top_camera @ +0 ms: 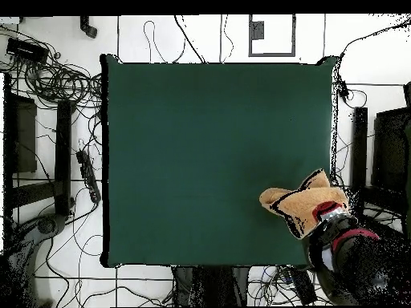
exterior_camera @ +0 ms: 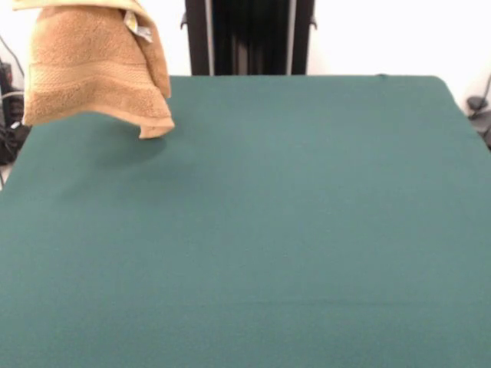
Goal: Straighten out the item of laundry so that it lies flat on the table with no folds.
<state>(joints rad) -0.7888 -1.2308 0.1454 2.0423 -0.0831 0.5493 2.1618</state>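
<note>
Claw (top_camera: pixel 327 213): only its red-and-black top shows in the overhead view, sitting over the bunched cloth; the front view cuts it off above the frame. Cannot tell how far it is open, though the towel (exterior_camera: pixel 92 65) hanging clear of the bench (exterior_camera: pixel 291 230) suggests it is carried from there.

Towel: directly under the claw, draped in a doubled hang, border band across the lower part, white care label (exterior_camera: pixel 138 26) near the top. Its lowest corner dangles just above the bench surface, close to the bench's corner by the robot's side.

Risk: judged from here, a release at this spot would drop the cloth in a heap, still folded. It hangs near the bench edge, so part could fall over the side.

Further from the claw: the bench is otherwise bare green cloth, nothing blocking a drag toward the middle. Beyond it, the pedestal (exterior_camera: pixel 249 37) and floor cables (top_camera: pixel 56 80), well apart.
</note>
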